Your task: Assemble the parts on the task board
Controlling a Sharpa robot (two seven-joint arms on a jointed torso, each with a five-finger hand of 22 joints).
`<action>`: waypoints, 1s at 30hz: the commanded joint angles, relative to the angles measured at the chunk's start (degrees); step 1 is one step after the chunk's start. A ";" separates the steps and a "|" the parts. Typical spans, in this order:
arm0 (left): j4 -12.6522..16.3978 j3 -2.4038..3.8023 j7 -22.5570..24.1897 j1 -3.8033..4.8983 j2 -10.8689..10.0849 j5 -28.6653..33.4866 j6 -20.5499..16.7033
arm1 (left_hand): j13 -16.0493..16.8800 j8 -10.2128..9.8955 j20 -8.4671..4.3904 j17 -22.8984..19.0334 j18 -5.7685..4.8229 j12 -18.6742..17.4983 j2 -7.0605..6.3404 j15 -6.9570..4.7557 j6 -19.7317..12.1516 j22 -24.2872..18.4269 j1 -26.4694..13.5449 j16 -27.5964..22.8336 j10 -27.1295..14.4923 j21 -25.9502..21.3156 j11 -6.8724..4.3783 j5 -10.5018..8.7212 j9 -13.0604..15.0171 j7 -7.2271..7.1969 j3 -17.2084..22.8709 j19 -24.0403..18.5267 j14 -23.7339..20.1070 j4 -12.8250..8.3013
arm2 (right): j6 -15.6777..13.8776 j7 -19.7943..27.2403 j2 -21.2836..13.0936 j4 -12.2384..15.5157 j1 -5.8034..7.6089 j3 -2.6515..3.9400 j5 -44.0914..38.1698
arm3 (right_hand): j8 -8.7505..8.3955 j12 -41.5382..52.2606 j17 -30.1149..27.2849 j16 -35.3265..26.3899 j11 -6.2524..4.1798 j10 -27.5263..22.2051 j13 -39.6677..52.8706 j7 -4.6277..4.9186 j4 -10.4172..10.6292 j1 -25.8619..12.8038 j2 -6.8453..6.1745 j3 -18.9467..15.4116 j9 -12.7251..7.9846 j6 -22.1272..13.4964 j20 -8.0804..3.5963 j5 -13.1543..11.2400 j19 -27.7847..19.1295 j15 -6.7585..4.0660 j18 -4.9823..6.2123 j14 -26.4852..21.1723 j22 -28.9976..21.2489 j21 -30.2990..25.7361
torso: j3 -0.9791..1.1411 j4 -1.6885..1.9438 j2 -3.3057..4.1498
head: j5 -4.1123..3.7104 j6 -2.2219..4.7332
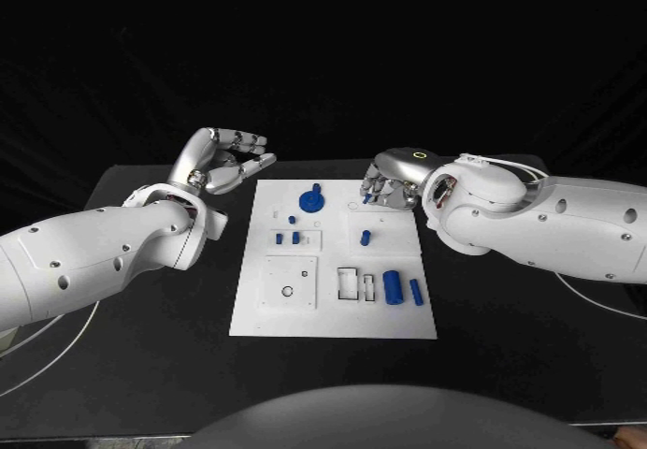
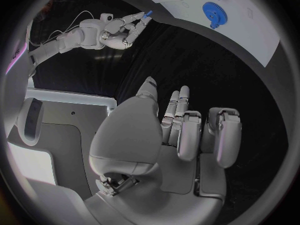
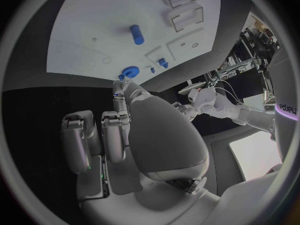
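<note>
The white task board (image 1: pixel 337 313) lies in the middle of the black table. A blue gear (image 1: pixel 311 200) stands near its far edge, also seen as the gear (image 2: pixel 212 13) and the gear (image 3: pixel 130 71). My right hand (image 1: pixel 393 181) hovers over the board's far right part and pinches a small blue peg (image 2: pixel 148 14) at its fingertips. My left hand (image 1: pixel 222 159) is raised beside the board's far left corner, fingers apart and holding nothing; its palm (image 2: pixel 169 140) is bare.
On the board lie three small blue pegs (image 1: pixel 287 238), a short blue peg (image 1: pixel 366 238), a thick blue cylinder (image 1: pixel 393 287) and a slim blue bar (image 1: pixel 417 292) beside rectangular slots (image 1: pixel 348 282). A square plate with a ring (image 1: pixel 292 283) sits at the near left.
</note>
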 commanded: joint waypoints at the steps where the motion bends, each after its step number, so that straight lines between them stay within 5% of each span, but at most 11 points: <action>1: -0.29 0.02 0.25 0.03 0.37 -0.24 0.74 | 0.05 -0.25 -0.46 8.62 -0.43 0.21 0.14 -0.41 0.51 15.09 0.49 -0.18 0.29 0.14 -0.25 0.32 -0.08 -0.08 -0.37 6.03 3.89 0.00 | 0.89 1.82 0.96 1.09 0.09 0.02 0.44 | -0.24 -0.29 15.08 0.24 0.05 -0.31 -0.04 0.69 -0.05 -0.29 -0.09 0.37 0.10 0.16 0.64 0.32 6.00 0.42 -0.39 5.98 15.07 0.26 | 0.01 0.01 0.00 | 0.31 0.00; 11: -1.57 0.01 0.24 0.02 1.43 -0.27 0.99 | 0.05 -0.25 -0.46 8.62 -0.43 0.21 0.14 -0.41 0.51 15.09 0.49 -0.18 0.29 0.14 -0.25 0.32 -0.08 -0.08 -0.37 6.03 3.89 0.00 | 2.89 3.07 5.92 1.45 -0.25 0.03 -1.49 | -0.44 -0.27 15.08 0.24 0.23 -0.52 -0.03 0.87 -0.35 -0.16 0.00 1.00 0.10 0.05 0.87 0.46 6.00 0.66 -0.39 5.98 15.07 0.26 | -0.10 0.07 -0.03 | 0.83 0.00; 22: -2.08 0.00 0.30 0.02 2.11 -0.64 1.27 | 0.03 -0.27 -0.46 8.60 -0.43 0.16 0.19 -0.41 0.49 15.09 0.61 -0.20 0.22 0.14 -0.25 0.35 -0.09 -0.07 -0.41 6.03 3.88 0.00 | 5.59 4.14 9.15 0.31 -2.35 0.03 -5.11 | -0.94 -0.35 15.08 0.24 0.50 -1.32 -0.06 1.12 -0.44 -0.60 -0.18 1.63 0.03 -0.47 1.10 0.09 6.00 0.87 -0.39 5.98 15.07 0.26 | -0.09 0.13 0.05 | 1.82 0.00; 30: -2.15 0.00 0.31 0.02 2.13 -0.99 1.24 | 0.02 -0.27 -0.47 8.60 -0.43 0.15 0.24 -0.41 0.49 15.09 0.68 -0.21 0.21 0.14 -0.25 0.36 -0.09 -0.07 -0.43 6.03 3.87 0.01 | 8.18 5.01 10.92 -0.46 -3.65 0.02 -7.99 | -1.12 -0.34 15.08 0.24 0.54 -1.65 -0.06 1.13 -0.56 -0.66 -0.23 1.93 0.00 -0.66 1.19 0.00 6.00 0.93 -0.39 5.98 15.07 0.26 | -0.05 0.04 0.04 | 1.80 0.00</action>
